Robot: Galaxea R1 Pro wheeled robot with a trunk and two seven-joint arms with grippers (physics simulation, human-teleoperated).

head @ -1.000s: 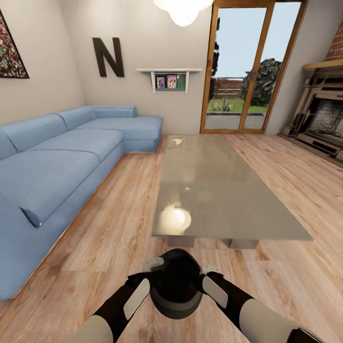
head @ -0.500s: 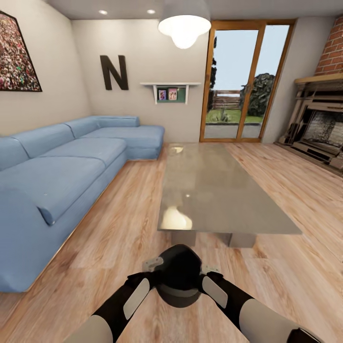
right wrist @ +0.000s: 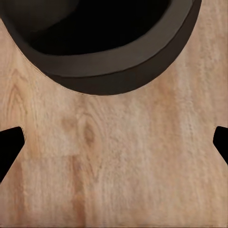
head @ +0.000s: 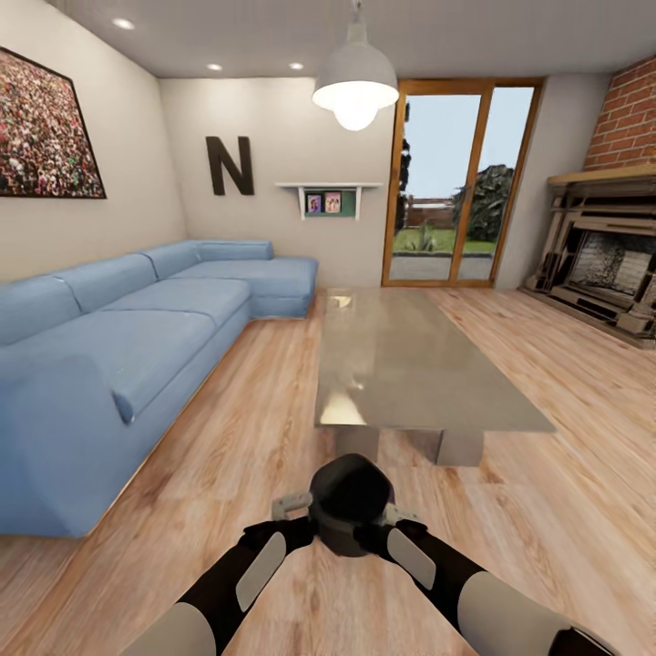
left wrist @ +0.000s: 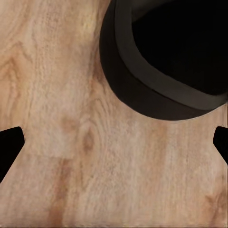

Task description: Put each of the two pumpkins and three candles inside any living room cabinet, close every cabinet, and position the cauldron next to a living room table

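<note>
The black cauldron point(head: 351, 504) is sitting low in the head view, at about 6 o'clock from the glass tabletop point(head: 410, 360), near that table's closest edge and over the wooden floor point(head: 565, 510). Both arms are reaching in toward it: the left claw point(head: 293, 506) is open at the cauldron's 9 o'clock side and the right claw point(head: 401, 521) at its 3 o'clock side, so the pot is sitting between them. In the head view the fingers are too hidden by the pot to judge.

In the left wrist view the cauldron's dark rim point(left wrist: 156, 90) is curving across the picture over the floor boards, and the two black fingertips point(left wrist: 9, 142) are standing wide apart at the picture's opposite edges with nothing between them, so the left claw point(left wrist: 114, 145) is spread open. The right wrist view is showing the same: the rim point(right wrist: 109, 71) arcing over the planks, the fingertips point(right wrist: 9, 142) far apart, the right claw point(right wrist: 114, 145) spread open and clamping nothing.

Around the table, a blue corner sofa point(head: 137, 337) is running along its 9 o'clock side, a brick fireplace point(head: 606, 264) is standing at about 2 o'clock, and glazed doors point(head: 456, 182) are facing the robot at 12 o'clock under a hanging lamp point(head: 355, 87)
</note>
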